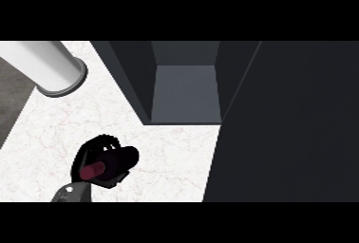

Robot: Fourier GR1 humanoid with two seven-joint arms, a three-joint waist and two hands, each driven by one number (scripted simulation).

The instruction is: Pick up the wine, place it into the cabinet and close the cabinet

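Left robot hand [97, 146], just before the open cabinet [184, 90] and leftward of it, curls round the wine bottle [105, 166] over the bench [168, 152]. The bottle looks like glass, so probably heavy, stiff, slippery and fragile; a mid-body grasp suits it.

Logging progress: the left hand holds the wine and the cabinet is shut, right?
No, the cabinet is open; the head view shows its inside. The left hand does hold the wine.

text: none readable | labels: none | numbers: none | signs: none
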